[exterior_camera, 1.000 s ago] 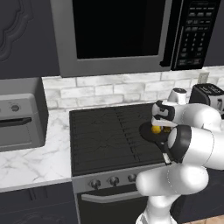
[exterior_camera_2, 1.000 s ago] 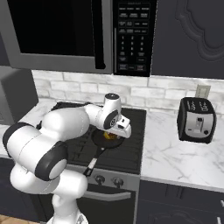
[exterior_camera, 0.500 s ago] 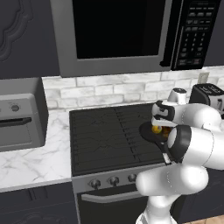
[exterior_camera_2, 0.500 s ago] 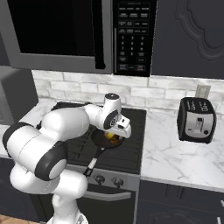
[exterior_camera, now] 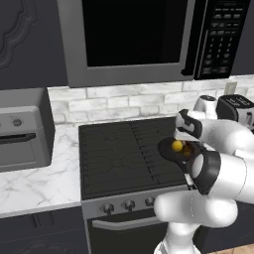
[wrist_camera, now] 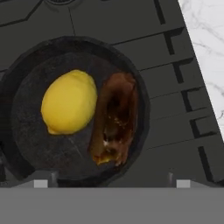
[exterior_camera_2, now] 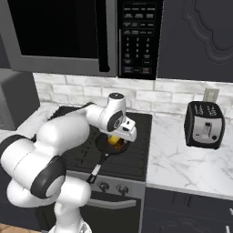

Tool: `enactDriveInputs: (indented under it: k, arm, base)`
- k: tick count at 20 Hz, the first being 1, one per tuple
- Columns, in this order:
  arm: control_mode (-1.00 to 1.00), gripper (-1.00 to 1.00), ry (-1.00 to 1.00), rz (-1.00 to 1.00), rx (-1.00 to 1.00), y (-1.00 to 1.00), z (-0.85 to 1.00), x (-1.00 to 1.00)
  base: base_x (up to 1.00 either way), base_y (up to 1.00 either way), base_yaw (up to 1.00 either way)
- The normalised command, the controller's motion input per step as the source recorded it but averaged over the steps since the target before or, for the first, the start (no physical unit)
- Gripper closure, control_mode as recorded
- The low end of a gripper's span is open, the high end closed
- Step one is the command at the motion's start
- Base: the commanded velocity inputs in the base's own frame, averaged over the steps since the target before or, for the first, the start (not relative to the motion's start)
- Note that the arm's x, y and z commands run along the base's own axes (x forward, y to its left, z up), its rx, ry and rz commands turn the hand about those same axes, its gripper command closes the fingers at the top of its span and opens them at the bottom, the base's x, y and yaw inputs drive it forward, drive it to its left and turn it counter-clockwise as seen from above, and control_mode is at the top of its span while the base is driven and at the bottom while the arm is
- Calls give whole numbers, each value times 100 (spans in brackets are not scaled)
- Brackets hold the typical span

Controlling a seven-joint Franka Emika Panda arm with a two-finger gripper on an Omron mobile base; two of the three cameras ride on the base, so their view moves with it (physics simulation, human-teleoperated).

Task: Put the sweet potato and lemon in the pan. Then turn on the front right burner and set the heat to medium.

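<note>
Lemon (wrist_camera: 69, 101) and sweet potato (wrist_camera: 114, 124) are seated side by side in the pan (wrist_camera: 26, 144), touching; in the hand view the lemon is left of the sweet potato. Pan is set on the front right burner (wrist_camera: 175, 131), centre-right in the left base view. Toaster (exterior_camera_2: 205, 124) is placed on the counter (exterior_camera_2: 182, 164), right of frame in the right base view.

dark cabinets (exterior_camera_2: 195, 36), white brick backsplash (exterior_camera: 124, 101), marble counter (exterior_camera_2: 191, 164)
</note>
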Motion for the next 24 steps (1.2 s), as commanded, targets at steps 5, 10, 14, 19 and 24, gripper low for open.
enactDriveInputs:
  k: [5,10,14,19,24]
  arm:
    - [-100,-100,-2,0,0,-10,11,-77]
    - [-100,-100,-16,0,0,-29,0,-80]
    - [-100,-100,-29,3,0,-37,0,-96]
    - [-100,-100,-36,13,0,-19,0,-82]
    - [-100,-100,-41,22,0,0,-27,-59]
  base:
    - [0,0,0]
    - [0,0,0]
    - [0,0,0]
    - [0,0,0]
    - [0,0,0]
